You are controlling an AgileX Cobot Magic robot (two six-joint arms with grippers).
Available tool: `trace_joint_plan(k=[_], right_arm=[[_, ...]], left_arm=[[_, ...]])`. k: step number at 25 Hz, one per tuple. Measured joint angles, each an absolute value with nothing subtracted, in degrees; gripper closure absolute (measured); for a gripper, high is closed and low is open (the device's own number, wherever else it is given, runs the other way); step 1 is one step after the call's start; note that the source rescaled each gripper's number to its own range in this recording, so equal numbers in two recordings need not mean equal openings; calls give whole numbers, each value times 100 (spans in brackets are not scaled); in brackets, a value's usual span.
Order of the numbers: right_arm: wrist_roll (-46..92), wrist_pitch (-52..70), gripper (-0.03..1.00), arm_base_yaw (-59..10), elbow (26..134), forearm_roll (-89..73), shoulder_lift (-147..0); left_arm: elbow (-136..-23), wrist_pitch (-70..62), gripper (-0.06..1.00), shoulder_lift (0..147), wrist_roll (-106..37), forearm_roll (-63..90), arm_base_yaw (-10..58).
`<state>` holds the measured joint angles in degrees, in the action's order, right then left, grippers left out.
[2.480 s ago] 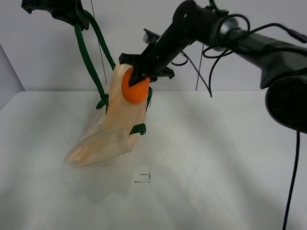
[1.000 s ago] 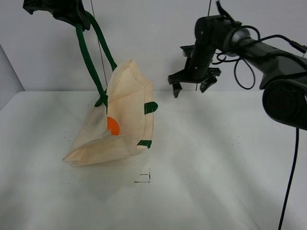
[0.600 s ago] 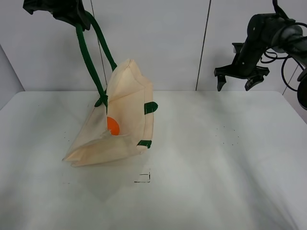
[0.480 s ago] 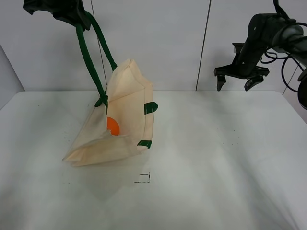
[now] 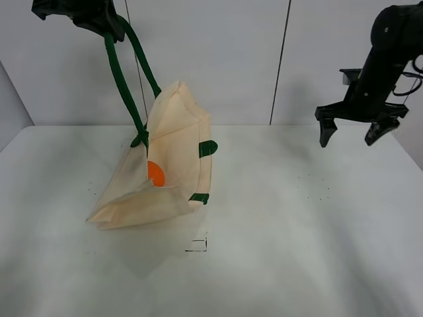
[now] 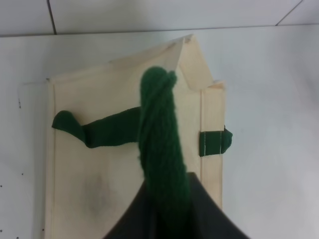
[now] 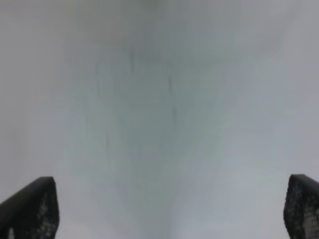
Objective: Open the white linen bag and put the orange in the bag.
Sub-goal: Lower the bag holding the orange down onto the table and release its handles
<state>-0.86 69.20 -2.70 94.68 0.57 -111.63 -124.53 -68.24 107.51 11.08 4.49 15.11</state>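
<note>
White table (image 5: pixel 277 224) and pale wall (image 5: pixel 218 59) fill the exterior high view. At upper left, the left gripper (image 5: pixel 99 23) is clamped on one green handle (image 5: pixel 122 79) of the bag (image 5: pixel 182 142). The bag hangs tilted from that handle, with its lower end resting on the table at centre left. Its mouth gapes toward the camera, and the orange (image 5: pixel 155 174) shows inside, low in the opening against the inner fabric. At upper right, well apart from the bag, the right gripper (image 5: pixel 349 135) hangs above the table with its jaws spread wide and nothing between them.

Left wrist view: the handle (image 6: pixel 162 134) runs from the dark jaws closed around it out to the bag (image 6: pixel 99 174), whose flat cream panel lies beyond. A green tab (image 6: pixel 217 142) sits on the panel's side seam. The orange is hidden in this view.

Right wrist view: only the two dark fingertips (image 7: pixel 30 209) show, set far apart, over a blurred pale surface. They hold nothing.

Progress, as a judgement: the bag is open and the orange is inside it, so both parts of the task appear complete. At most, what remains is to lower the bag and let go of the handle, and the task sentence does not demand either.
</note>
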Motion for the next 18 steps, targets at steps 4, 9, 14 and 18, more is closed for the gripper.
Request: trace_joint_plan(k=[4,9,14,18], right_arm=[[-75,6925,-3,-270,7732,51,-9575],[-75,6931,-3,-270,5739,-38,-7450],[-71,6717,-3,-270,4161,-49,-5378],[0,6247,-3,-270,3327,-55,-3602]], left_arm=[[-12453,-6824,94,10751,1108,449,1511],[-12453,-6824,94,10751,1108,449,1511],[-12453,-6824,94,10751,1108,449,1511],[-12453,-6824,94,10751,1108,449,1511]])
